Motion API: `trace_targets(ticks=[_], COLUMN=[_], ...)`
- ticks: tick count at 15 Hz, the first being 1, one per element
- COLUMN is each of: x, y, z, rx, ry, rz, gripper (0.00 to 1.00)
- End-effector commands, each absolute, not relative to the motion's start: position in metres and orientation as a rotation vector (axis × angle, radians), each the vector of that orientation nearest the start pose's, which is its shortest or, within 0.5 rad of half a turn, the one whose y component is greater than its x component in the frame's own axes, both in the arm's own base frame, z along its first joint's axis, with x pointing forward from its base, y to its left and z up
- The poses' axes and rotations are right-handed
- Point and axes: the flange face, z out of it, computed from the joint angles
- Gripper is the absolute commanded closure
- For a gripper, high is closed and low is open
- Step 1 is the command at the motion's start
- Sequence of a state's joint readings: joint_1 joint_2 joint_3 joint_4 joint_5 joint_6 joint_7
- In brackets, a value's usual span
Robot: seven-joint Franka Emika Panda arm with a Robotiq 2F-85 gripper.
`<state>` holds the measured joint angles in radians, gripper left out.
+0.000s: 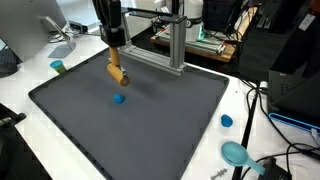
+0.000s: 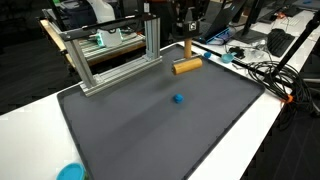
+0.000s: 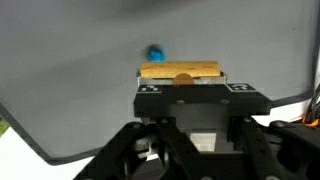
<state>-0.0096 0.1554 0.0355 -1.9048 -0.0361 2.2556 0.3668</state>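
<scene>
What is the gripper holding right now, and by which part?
The gripper is shut on the upright handle of a tan wooden roller; the cylinder hangs below the jaws, and both its ends stick out to the sides.

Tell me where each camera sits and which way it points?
Exterior view: high off a mat corner, facing the frame; shows arm and gripper holding a roller.
Exterior view: high off another side, frame at left; shows the gripper and roller.
Wrist view: on the wrist, looking down at the mat; gripper body fills the bottom, roller at its tips.
All three share the roller and a blue ball.
</scene>
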Motion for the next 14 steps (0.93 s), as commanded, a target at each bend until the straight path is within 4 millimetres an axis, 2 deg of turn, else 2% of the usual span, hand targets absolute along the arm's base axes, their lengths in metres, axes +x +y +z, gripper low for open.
trace_targets(ticks=[1,7,8,9,10,12,13,14], x=[0.632,0.647,0.649,0.645,0.64,0.641,0.641,0.642], y=[0.013,-0.001,-0.006,-0.001,-0.004,-0.003,-0.002,-0.004], z=[0.418,0.385,0.382,0.386,0.375,0.374,0.375,0.372], rx=[-3.067,-3.096,-3.092,-3.031,-3.079,-3.057,-3.055,-3.061], ry=[0.52,0.55,0.572,0.52,0.544,0.533,0.53,0.528], rz=[-0.34,-0.282,-0.284,-0.184,-0.225,-0.193,-0.19,-0.21], gripper=[0.78,0.78,0.78,0.78,0.53,0.53,0.78,0.78])
